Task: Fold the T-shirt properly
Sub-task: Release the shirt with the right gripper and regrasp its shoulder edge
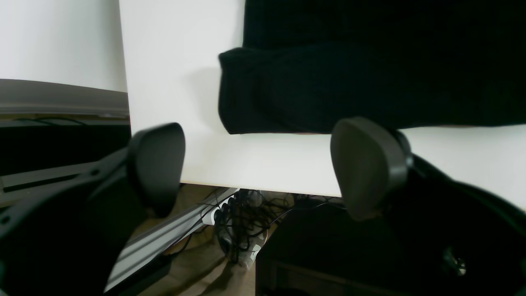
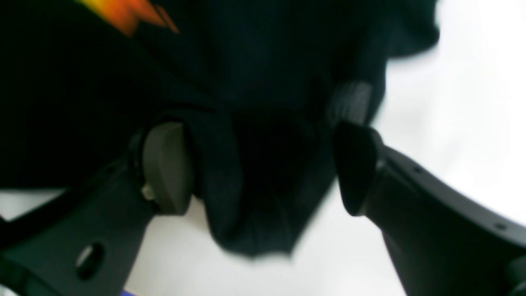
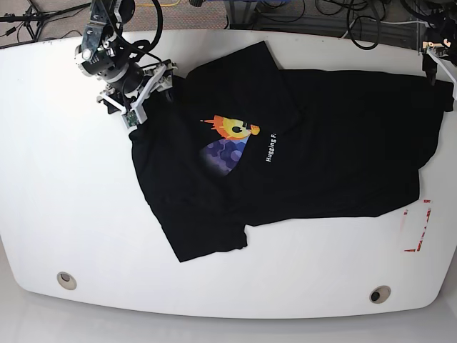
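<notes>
The black T-shirt (image 3: 285,150) lies spread flat across the middle of the white table (image 3: 57,200), and I place everything else from it. Its chest print, an orange-yellow sun face (image 3: 232,128) above a blue-purple patch (image 3: 227,151), shows face up, with white lettering (image 3: 270,148) just beside it.

My right gripper (image 2: 263,164) sits at the shirt's edge nearest the table's far left corner, seen in the base view. My jaws there stand wide apart, and a bunched fold of the black cloth (image 2: 250,197) hangs between them without being pinched; one pad (image 2: 168,164) touches the fold's side, while the other fingertip (image 2: 355,164) stands apart from it. A corner of the orange print (image 2: 127,14) shows in the wrist view, well above the fold.

My left gripper (image 1: 259,164) is off the opposite end of the shirt, near the table's edge. Its jaws are also wide, holding nothing, with the shirt's folded black hem (image 1: 308,90) lying on the white surface just beyond my fingertips (image 1: 158,164). A tangle of cables (image 1: 242,222) lies on the floor beneath the table edge.
</notes>
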Controlling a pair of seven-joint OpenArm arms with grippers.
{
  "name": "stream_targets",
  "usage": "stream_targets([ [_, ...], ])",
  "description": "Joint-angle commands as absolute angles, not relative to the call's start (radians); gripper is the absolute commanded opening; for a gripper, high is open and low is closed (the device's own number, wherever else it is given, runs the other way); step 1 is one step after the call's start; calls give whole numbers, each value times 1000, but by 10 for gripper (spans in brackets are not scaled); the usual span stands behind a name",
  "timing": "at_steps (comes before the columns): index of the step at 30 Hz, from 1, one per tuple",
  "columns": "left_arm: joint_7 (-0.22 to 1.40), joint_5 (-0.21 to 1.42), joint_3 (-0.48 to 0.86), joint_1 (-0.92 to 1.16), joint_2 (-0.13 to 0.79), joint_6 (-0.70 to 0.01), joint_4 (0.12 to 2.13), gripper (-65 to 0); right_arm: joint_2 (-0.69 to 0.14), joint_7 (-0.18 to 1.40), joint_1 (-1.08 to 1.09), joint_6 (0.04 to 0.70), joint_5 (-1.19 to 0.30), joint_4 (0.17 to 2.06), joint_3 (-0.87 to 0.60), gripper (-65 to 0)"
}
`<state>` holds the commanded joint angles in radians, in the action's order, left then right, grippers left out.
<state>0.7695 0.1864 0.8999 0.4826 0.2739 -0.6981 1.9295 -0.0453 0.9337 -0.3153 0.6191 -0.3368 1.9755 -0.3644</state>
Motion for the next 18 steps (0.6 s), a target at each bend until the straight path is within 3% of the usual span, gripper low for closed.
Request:
stream_targets([
  [7,769,185,903,403,300,-698,1960,-97,-42,934,-188,618,-361,1914,-410,-252],
  [18,769,183,900,323,352,-698,1957,-97,-50,1041,-113,625,-369,1883,-476,-255],
])
